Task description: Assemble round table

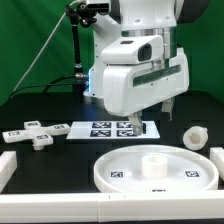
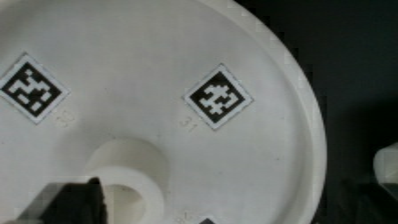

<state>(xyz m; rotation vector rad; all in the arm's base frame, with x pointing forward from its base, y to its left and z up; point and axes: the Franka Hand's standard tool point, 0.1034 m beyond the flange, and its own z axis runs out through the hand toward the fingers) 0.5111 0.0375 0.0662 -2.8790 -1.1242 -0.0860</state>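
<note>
The large rimmed round disc [image 1: 120, 172] lies flat at the front of the table, with a short raised hub [image 1: 153, 163] at its centre. In the wrist view the disc [image 2: 178, 140] fills most of the picture, showing two tags and the hub [image 2: 128, 170]. My gripper [image 1: 166, 104] hangs well above the disc and holds nothing. Its dark fingertips [image 2: 71, 203] show apart on either side of the hub, so it is open [image 2: 143, 214]. The short thick cylinder leg [image 1: 195, 136] lies on its side at the exterior view's right. The cross-shaped foot piece [image 1: 30, 135] lies at the exterior view's left.
The marker board [image 1: 110, 128] lies behind the disc under the arm. White border rails run at the front left [image 1: 6, 172] and at the right [image 1: 218, 160]. The leg shows at the edge of the wrist view [image 2: 388, 165].
</note>
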